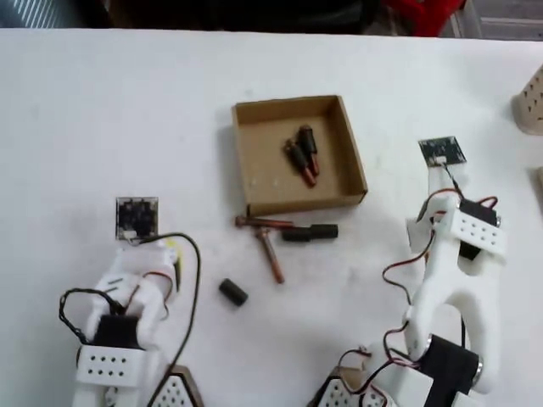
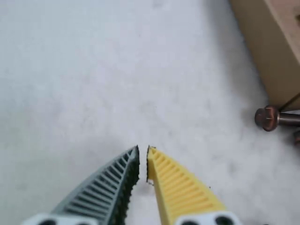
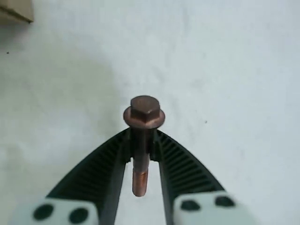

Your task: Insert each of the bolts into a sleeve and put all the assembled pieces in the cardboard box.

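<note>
Copper bolt [image 3: 146, 112], black ribbed right tool [image 3: 143, 136], brown cardboard box [image 1: 263, 153], white table [image 1: 127, 102].

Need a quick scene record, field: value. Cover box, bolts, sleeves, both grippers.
box: open, mid-table; holds at least two sleeved bolts
loose bolts: two on the table, just in front of the box
loose sleeves: two beside those bolts, one nearer the left arm
right gripper: shut on a bolt, head out past the tips
left gripper: shut, empty, above bare table
</note>
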Controlling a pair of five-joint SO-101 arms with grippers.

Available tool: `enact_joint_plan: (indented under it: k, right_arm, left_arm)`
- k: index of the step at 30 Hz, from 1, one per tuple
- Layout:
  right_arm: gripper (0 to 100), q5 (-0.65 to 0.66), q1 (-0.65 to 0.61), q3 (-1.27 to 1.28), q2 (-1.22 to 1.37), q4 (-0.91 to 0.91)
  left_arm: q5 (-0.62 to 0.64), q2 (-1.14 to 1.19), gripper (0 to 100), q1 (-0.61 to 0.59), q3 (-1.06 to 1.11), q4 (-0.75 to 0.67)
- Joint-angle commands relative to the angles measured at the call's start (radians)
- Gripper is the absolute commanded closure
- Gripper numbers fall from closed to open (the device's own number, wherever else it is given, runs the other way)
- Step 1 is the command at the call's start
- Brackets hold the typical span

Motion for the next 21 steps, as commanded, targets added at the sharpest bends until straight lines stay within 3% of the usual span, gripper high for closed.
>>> enact_joint_plan:
  k: [1,17,21]
  right_arm:
    - [89.4,-0.005,0.044,0.005,-0.033,-0.013]
    - [89.4,-0.011,0.077,0.020,-0.005,-0.084]
    - [95.3,-0.011,0.059,0.000,0.108,-0.137]
  left_arm:
    - [-0.009,-0.012,93,-0.008,-0.005,0.000]
    - [-0.009,-0.012,93,-0.008,-0.005,0.009]
    - [-0.009,-0.012,93,-0.008,-0.005,0.011]
